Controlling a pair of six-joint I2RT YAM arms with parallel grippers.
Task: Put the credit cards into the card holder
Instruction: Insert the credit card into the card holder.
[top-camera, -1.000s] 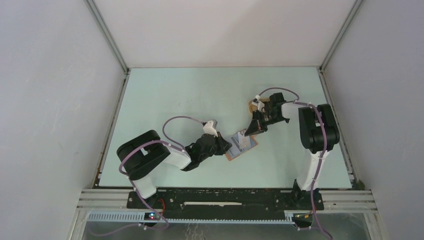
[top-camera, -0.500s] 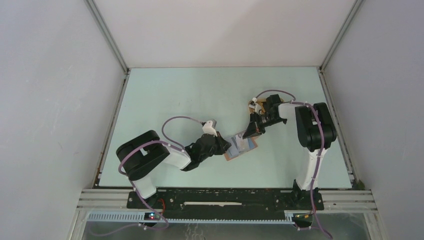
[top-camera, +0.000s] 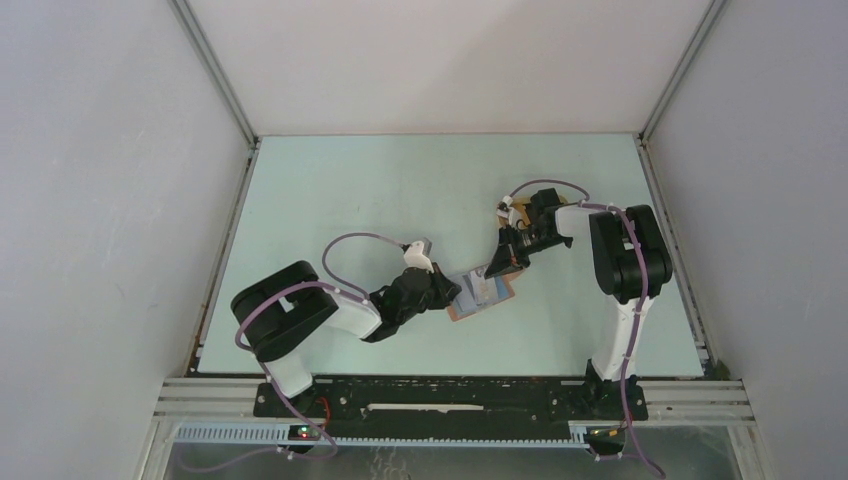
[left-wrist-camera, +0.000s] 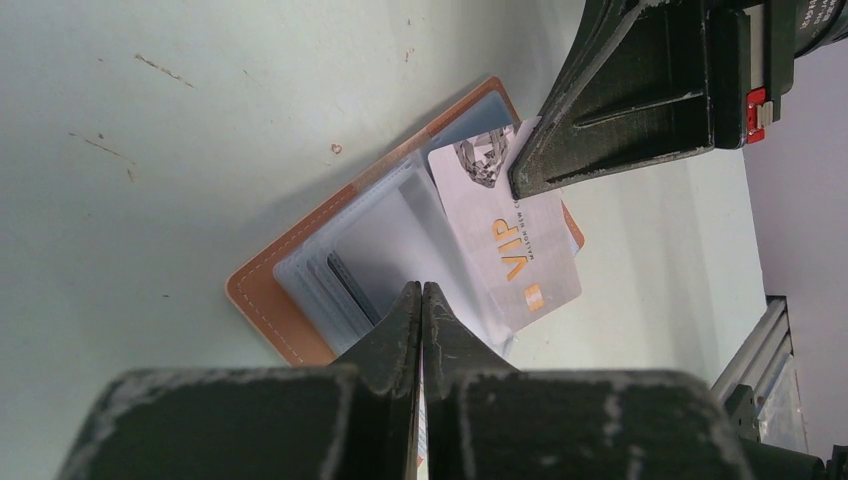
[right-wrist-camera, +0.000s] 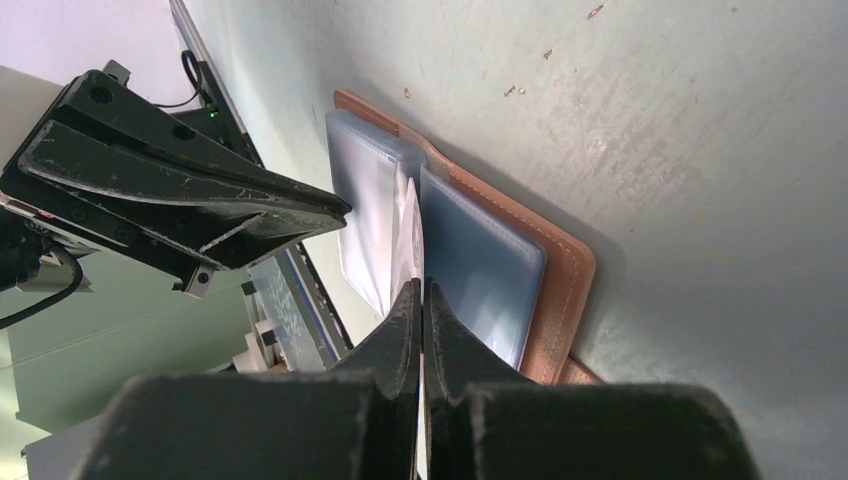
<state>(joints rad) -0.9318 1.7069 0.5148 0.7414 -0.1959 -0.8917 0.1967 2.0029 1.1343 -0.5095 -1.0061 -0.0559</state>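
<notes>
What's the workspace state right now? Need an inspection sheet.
Surface: pale green table, a few scuff marks.
Job's things: holder lies open, clear sleeves up; white VIP card lies over them, can't tell if slotted.
Clutter: tan item behind the right wrist, mostly hidden.
Grippers: right gripper shut on the card's edge; left gripper shut at the sleeves, unclear if it pinches one.
Cables: purple cables loop over both arms.
Surroundings: white walls, metal frame; nothing else seen.

Pale green table (top-camera: 350, 200) (scuffed in places) boxed by plain white walls (top-camera: 100, 200).
</notes>
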